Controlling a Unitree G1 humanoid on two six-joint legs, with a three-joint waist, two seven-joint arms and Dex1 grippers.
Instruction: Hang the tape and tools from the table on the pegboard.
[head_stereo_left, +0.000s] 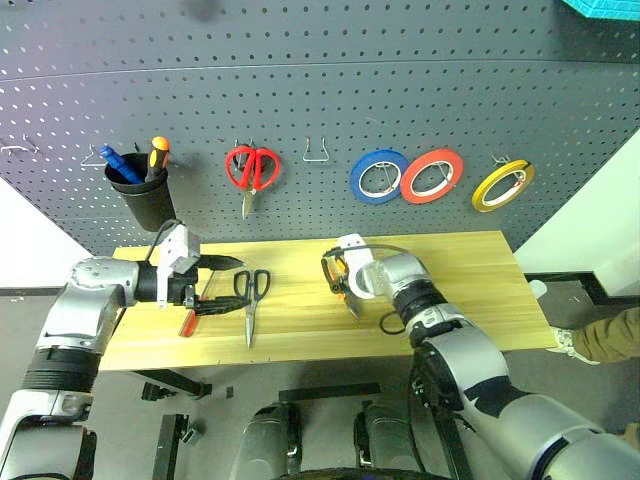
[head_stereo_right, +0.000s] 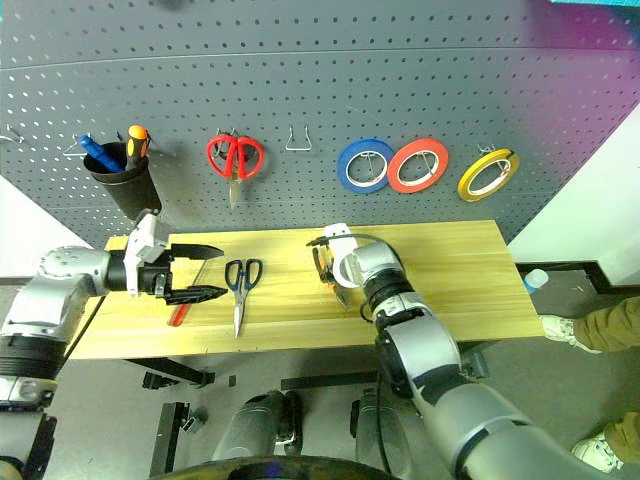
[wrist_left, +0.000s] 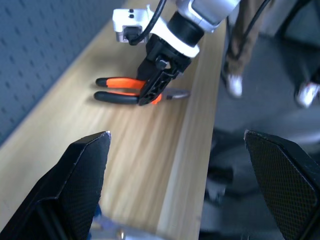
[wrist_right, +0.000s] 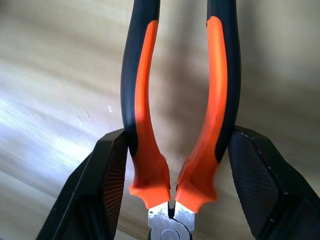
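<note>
My right gripper (wrist_right: 174, 175) is shut on the orange-and-black pliers (wrist_right: 145, 100) just behind their pivot, low over the middle of the light wooden table (head_stereo_left: 470, 280). Left of it my left gripper (head_stereo_left: 228, 284) stands open and holds nothing. Just beyond its fingertips the dark-handled scissors (head_stereo_left: 250, 295) lie flat. The red-handled screwdriver (head_stereo_left: 187, 322) lies under that gripper near the front edge. The red tape (head_stereo_left: 432, 176) hangs on the dark grey pegboard (head_stereo_left: 330, 80).
On the pegboard hang red-handled scissors (head_stereo_left: 252, 168), a blue roll (head_stereo_left: 378, 177) and a yellow roll (head_stereo_left: 503, 185), with a bare metal hook (head_stereo_left: 318, 152) between the scissors and the blue roll. A black cup (head_stereo_left: 140, 195) of tools hangs at left. A person's leg (head_stereo_left: 605, 335) shows at right.
</note>
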